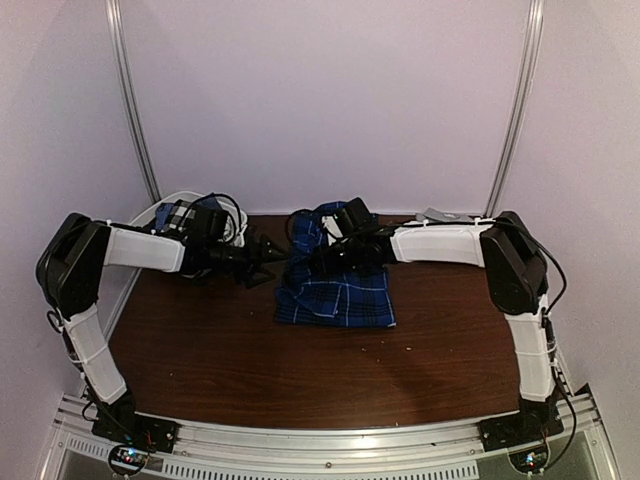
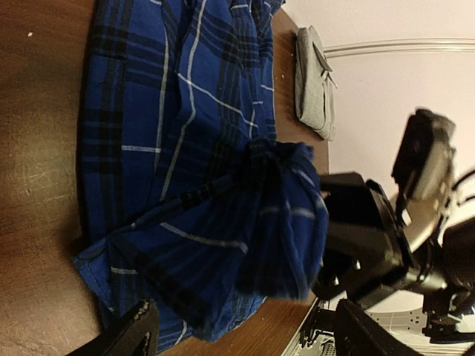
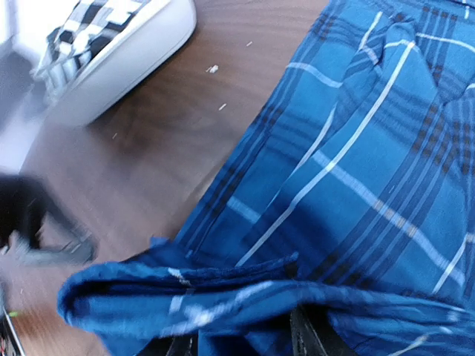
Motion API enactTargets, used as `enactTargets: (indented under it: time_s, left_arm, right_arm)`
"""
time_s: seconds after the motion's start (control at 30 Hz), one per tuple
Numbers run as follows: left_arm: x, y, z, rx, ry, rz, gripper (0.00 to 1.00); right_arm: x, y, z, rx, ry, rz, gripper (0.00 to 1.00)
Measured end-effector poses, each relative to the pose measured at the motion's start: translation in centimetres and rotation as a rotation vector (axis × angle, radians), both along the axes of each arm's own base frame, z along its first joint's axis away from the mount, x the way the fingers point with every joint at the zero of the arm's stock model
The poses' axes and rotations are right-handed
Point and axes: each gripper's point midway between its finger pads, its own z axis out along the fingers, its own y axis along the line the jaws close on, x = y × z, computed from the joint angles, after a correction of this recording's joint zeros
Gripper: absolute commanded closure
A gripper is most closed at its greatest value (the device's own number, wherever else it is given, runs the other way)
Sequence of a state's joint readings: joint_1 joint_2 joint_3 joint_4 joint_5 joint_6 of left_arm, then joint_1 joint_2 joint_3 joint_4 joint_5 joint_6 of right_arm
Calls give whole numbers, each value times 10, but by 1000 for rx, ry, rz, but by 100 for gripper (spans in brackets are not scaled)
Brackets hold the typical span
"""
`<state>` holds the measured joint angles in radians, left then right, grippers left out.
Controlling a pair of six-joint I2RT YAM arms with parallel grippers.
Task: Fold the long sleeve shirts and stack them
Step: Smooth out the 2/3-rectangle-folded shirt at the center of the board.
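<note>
Brown table point(image 1: 200, 350), three shirts point(image 1: 335, 290) point(image 1: 437, 214) point(image 1: 178, 218), right jaws pinching blue plaid point(image 2: 185, 148), left jaws wide, empty

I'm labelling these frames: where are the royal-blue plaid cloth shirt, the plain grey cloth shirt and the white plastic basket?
royal-blue plaid cloth shirt point(image 1: 335, 298): top view, flat lower part.
plain grey cloth shirt point(image 2: 312, 85): left wrist view, its middle.
white plastic basket point(image 3: 133, 55): right wrist view, outer wall.

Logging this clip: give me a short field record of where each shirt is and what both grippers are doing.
blue plaid shirt: mid-table, partly folded, one fold lifted
right gripper: shut on that lifted fold
left gripper: open, nothing held, beside the shirt's left edge
grey shirt: folded, far right of the table
check shirt: in the white basket, far left
</note>
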<state>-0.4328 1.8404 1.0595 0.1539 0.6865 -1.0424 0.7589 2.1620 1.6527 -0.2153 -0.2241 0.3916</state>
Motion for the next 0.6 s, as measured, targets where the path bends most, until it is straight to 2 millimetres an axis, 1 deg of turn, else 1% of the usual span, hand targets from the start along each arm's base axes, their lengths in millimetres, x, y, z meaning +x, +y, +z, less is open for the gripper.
enactTargets:
  time_s: [0.03,0.07,0.13,0.17,0.2,0.23,0.3,0.33,0.37,0.43,0.53,0.6]
  left_arm:
    - [-1,1,4,1,-11,0,17]
    - [-3,2,7,3,-22,-1,17]
    - [-7,5,11,11,-42,-1,17]
    - [-9,7,12,19,-48,-2,17]
    - [-12,9,10,28,-50,-3,17]
    - [-15,11,8,39,-51,-5,18]
    - [-20,13,2,66,-47,-13,21]
    - [-23,15,-4,95,-45,-18,23]
    - [-25,14,-6,100,-44,-24,26]
    - [-30,11,-10,127,-48,-39,32]
    - [-39,3,-14,163,-59,-75,41]
    - [-41,-7,-14,176,-68,-102,46]
  right_arm:
    - [9,0,0,5,-2,-8,56]
    - [21,-2,-1,10,-1,-22,56]
    - [37,-5,-7,13,8,-35,55]
    - [44,-6,-10,14,13,-41,55]
    - [48,-5,-8,17,13,-41,54]
    - [55,-10,-19,5,29,-51,53]
    - [63,-15,-23,-9,38,-60,52]
    - [64,-17,-24,-19,41,-59,51]
    - [63,-19,-23,-30,46,-57,50]
    - [64,-20,-16,-35,33,-57,50]
    - [64,-29,-2,-49,11,-70,49]
    - [59,-38,11,-51,0,-81,49]
